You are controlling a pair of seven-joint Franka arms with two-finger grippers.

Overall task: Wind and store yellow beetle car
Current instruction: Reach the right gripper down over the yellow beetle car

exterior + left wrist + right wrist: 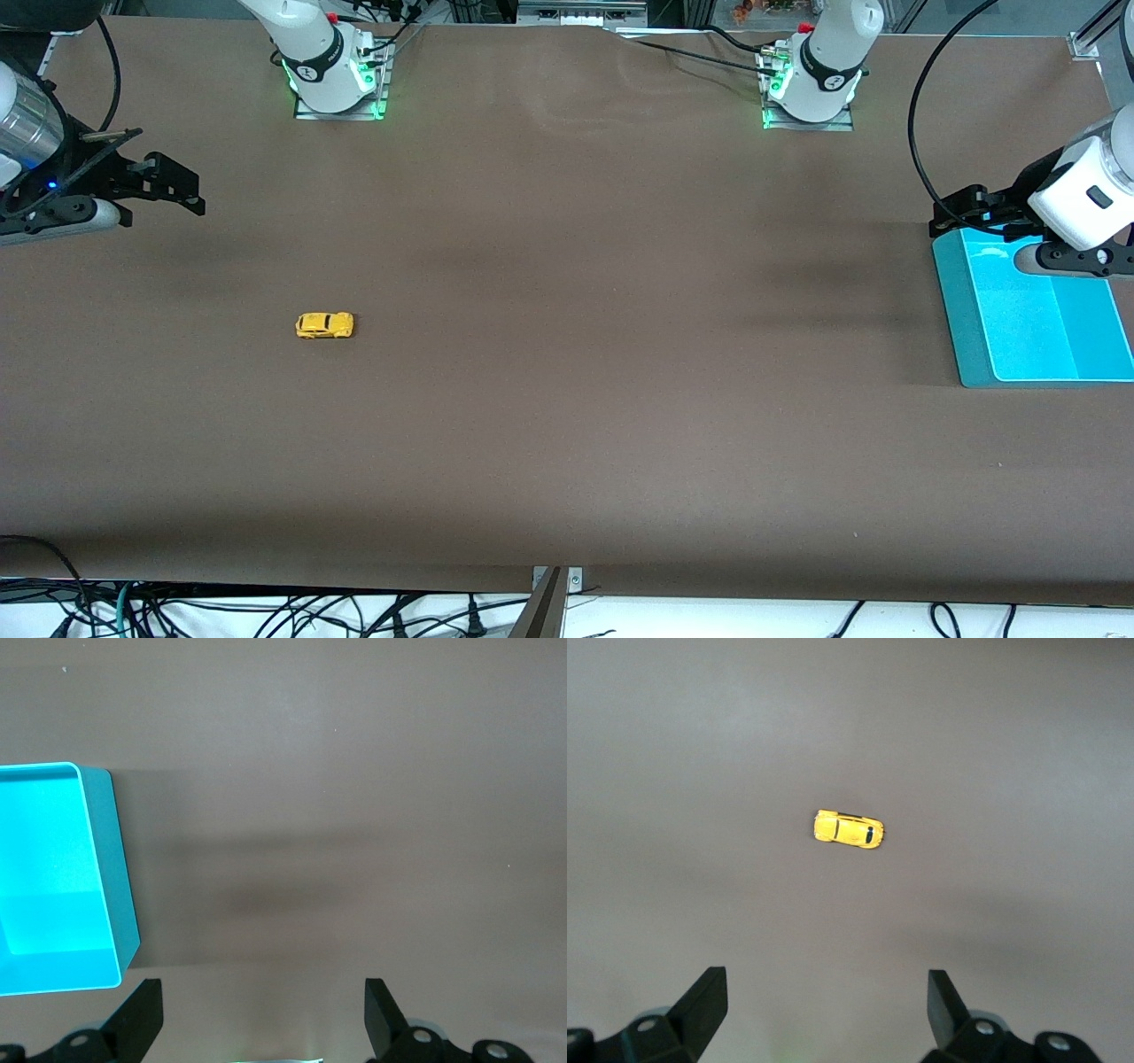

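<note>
A small yellow beetle car (324, 325) sits on its wheels on a wide brown table (567, 425), toward the right arm's end and well apart from everything else. Its long axis runs along the length of the table, from one arm's end toward the other. Which end is the nose cannot be told for certain; in the right wrist view the car (848, 830) shows a dark window patch near one end of its roof. The body is bright yellow, rounded and glossy, with dark windows and small dark wheels, and it is much smaller than either gripper.

The right gripper (173, 186) hangs in the air over bare table at the right arm's end, above and away from the car. Its two black fingers (704, 997) are spread wide apart with nothing between them, and the car lies on the cloth well clear of them.

The left gripper (961, 213) hovers at the left arm's end, over bare table beside a turquoise bin (1036, 310) that rests on the table there. Its fingers (142, 1014) are likewise spread wide and hold nothing. In the left wrist view the bin (111, 859) shows a bright bare floor and a rounded rim
</note>
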